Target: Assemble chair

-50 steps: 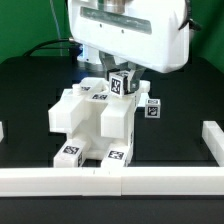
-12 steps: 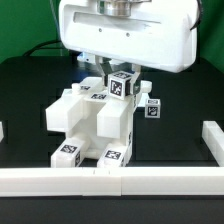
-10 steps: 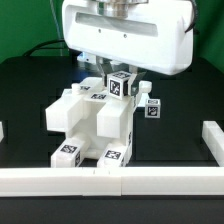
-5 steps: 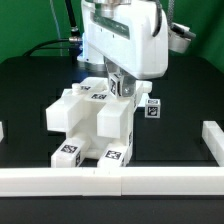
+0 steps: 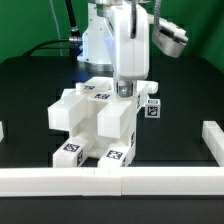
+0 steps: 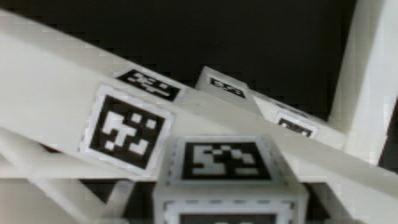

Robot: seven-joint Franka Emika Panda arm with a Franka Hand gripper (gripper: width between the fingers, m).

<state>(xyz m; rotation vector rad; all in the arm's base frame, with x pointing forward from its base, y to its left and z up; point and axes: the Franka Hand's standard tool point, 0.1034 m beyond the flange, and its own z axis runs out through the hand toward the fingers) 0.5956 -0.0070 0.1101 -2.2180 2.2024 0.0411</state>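
Note:
The partly built white chair stands mid-table, made of chunky blocks with small square tags on top and at its foot. My gripper hangs over its back right part, turned edge-on to the exterior view. Its fingers close round the small white tagged cube, whose top tag they hide. In the wrist view that cube's tagged top fills the space between the jaws. Slanted white chair pieces with tags lie behind it. A small white tagged piece sits just right of the cube.
A long white border rail runs along the front of the black table. A short rail section stands at the exterior view's right. The robot's white base and cables are behind the chair.
The hand has turned about its vertical axis from broadside to edge-on while staying over the cube. The cube's top tag, visible a second ago, is now covered.

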